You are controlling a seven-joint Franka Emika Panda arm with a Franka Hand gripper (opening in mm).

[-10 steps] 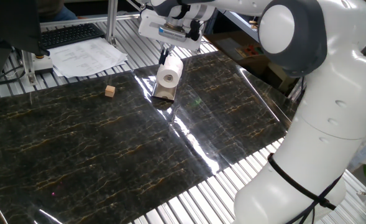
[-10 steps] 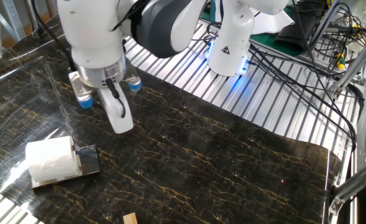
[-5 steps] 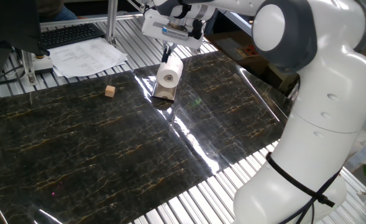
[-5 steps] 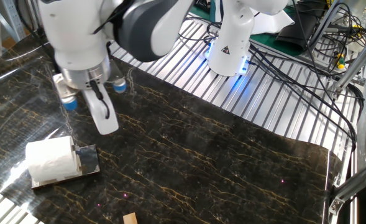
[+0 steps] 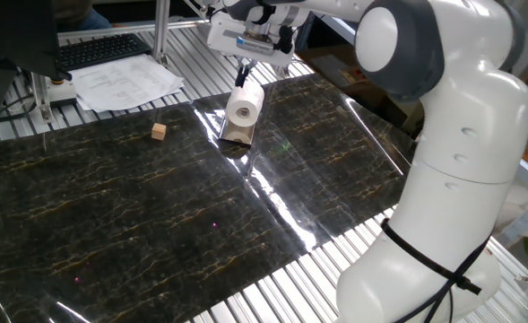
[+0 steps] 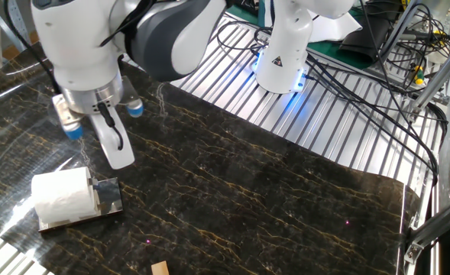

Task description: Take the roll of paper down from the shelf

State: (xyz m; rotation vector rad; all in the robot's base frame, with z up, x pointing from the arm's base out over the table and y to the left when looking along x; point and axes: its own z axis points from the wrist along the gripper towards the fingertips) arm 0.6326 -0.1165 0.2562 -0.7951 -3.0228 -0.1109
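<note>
**Roll of paper not yet gripped as the arm closes in**

Roll of paper (image 6: 63,197) lies on its side on the shelf (image 6: 106,206), just below the gripper (image 6: 118,156). Over the last second the gripper has slid across the table toward the roll and now hangs right above it; whether its fingers are parted I cannot tell. Judged from this, the grasp is still to come. Farther out, a dark marbled mat (image 5: 156,215) carries a small wooden cube (image 5: 159,132); beyond lie printed sheets (image 5: 125,82), metal slats and cables.
</note>
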